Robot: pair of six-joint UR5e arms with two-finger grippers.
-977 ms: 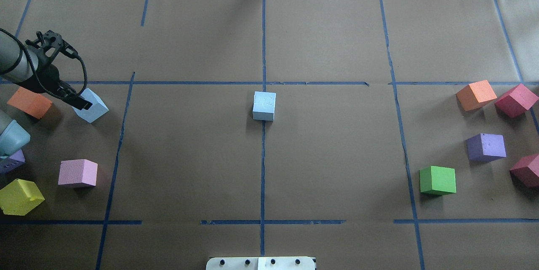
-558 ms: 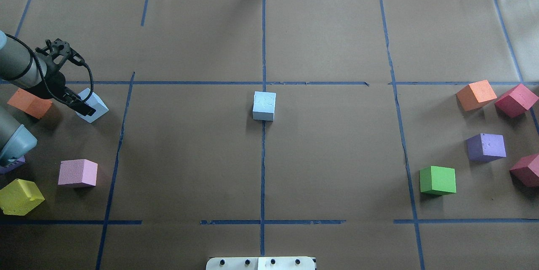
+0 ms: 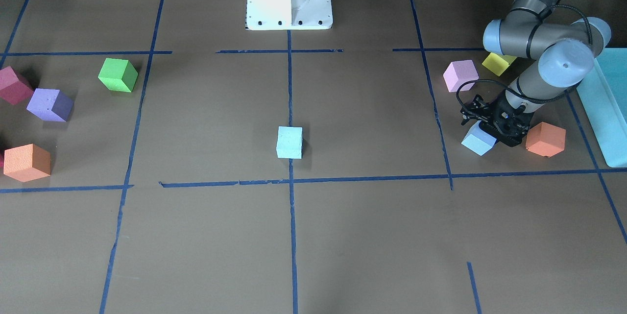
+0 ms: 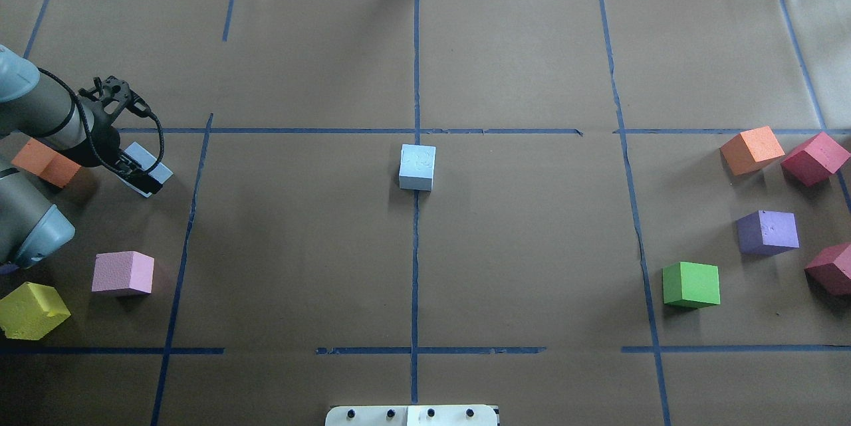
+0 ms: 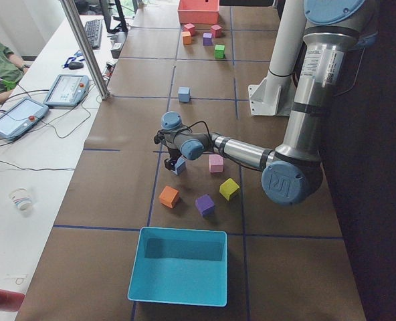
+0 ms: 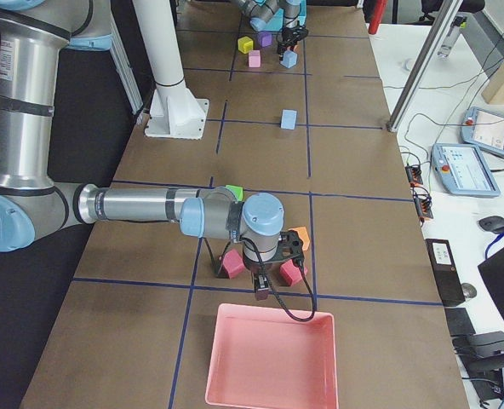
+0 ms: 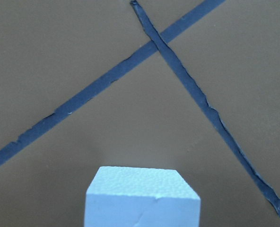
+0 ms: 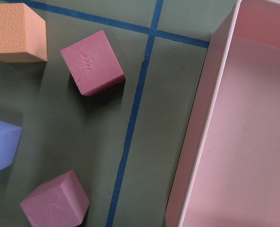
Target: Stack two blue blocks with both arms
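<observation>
Pale-blue foam: side block [image 4: 138,153] sits at the left edge of the overhead frame. Centre block [image 4: 417,167] is on the middle tape line [image 4: 415,260], well apart from it.

Change over the last second: left claw [image 4: 147,172] has mostly moved down, towards the side block it was already above. The block itself has shifted a touch.

Left wrist view: block fills bottom centre, bare worktop [image 7: 83,47] beyond.

Fingers are still spread wide, i.e. not yet pinching it. No clear lift yet.

Meaning: grasp stage not done yet. Lift, carry to frame centre and placing on the centre block all remain.

Right claw [image 6: 261,288] hangs over maroon cubes [image 8: 92,63] beside the pink tray [image 8: 244,118], low in the right-side view. Spread or pressed together: cannot tell.
</observation>
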